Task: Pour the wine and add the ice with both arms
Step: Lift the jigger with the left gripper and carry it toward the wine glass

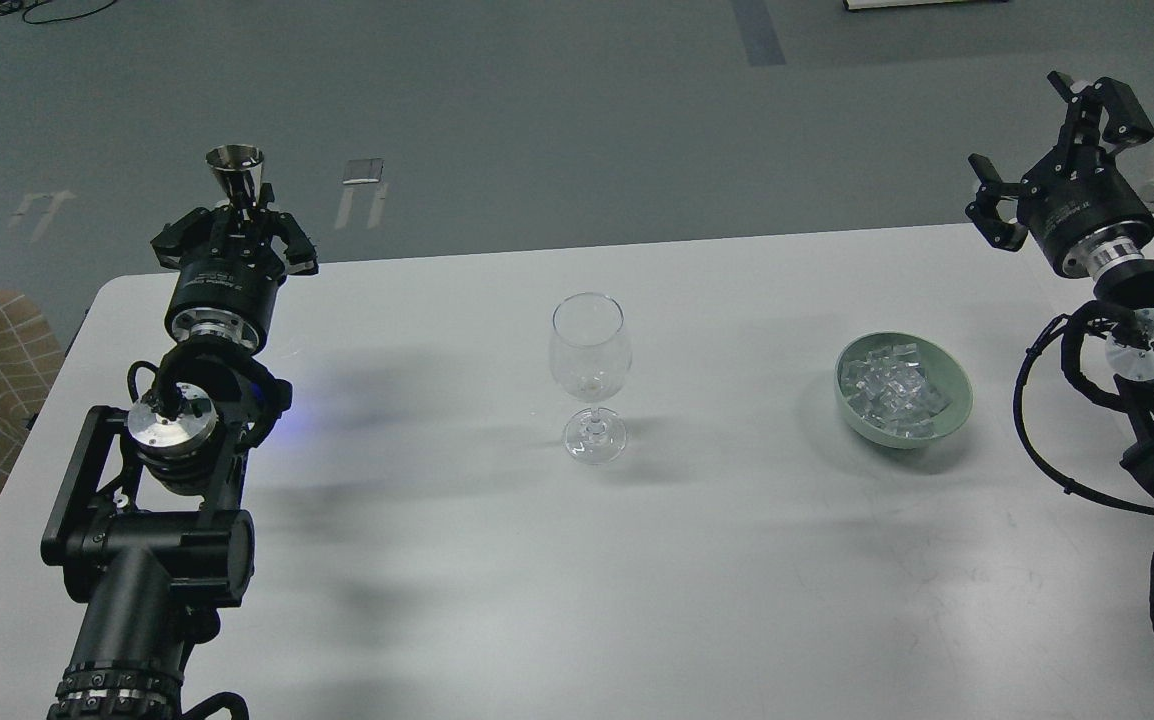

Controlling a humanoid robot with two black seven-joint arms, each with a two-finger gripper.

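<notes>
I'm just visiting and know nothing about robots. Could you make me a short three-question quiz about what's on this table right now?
1. True or false: the wine glass already has ice cubes in it.
2. Which gripper holds the small metal measuring cup? A) left B) right C) neither
3. Fill in: the ice cubes lie piled in a pale green ____.

Key
1. False. The glass stands upright and looks empty, mid-table.
2. A. The left gripper is closed around the cup's base; the right gripper is open and holds nothing.
3. Bowl, to the right of the glass and apart from it.
</notes>
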